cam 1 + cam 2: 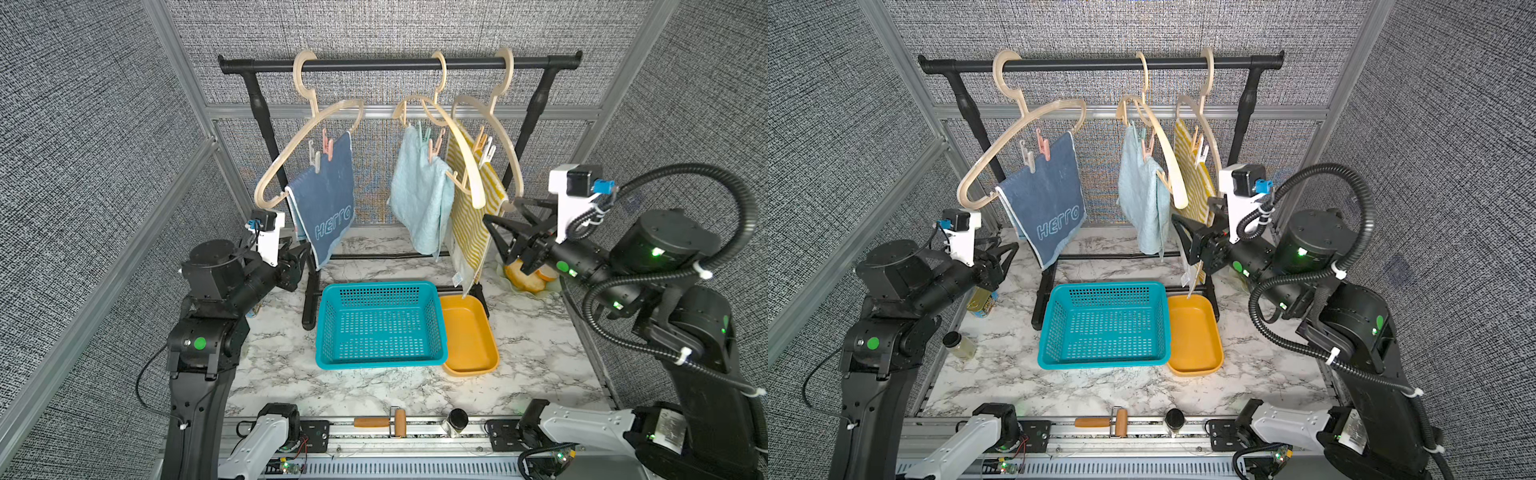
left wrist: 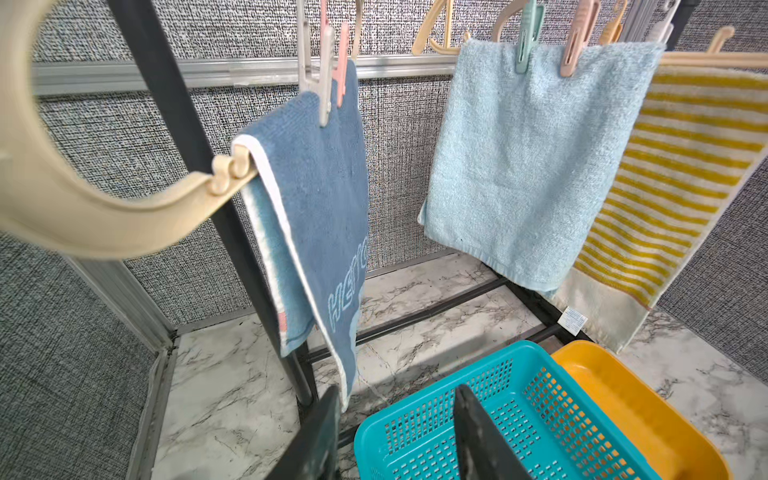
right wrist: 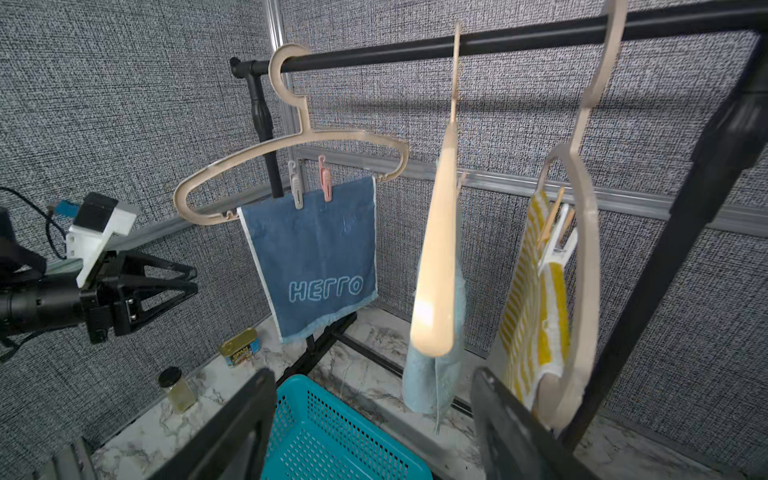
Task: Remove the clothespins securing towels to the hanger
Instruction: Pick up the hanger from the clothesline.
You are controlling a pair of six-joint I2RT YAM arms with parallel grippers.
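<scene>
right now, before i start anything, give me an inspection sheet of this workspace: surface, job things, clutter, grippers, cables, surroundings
surface: white marble-pattern tabletop; teal perforated plastic basket and orange plastic tray side by side, both empty
job's things: three beige plastic hangers on black metal rail; dark blue HELLO towel, light aqua terry towel, yellow-striped towel; two pastel plastic clothespins on each, none removed
clutter: wooden roller, black-lidded jar, yellow tin can, small glass jar
grippers: left gripper and right gripper open, empty
cables: black corrugated hose looped over right arm; thin black cable by left arm
surroundings: grey woven wall panels, aluminium frame
</scene>
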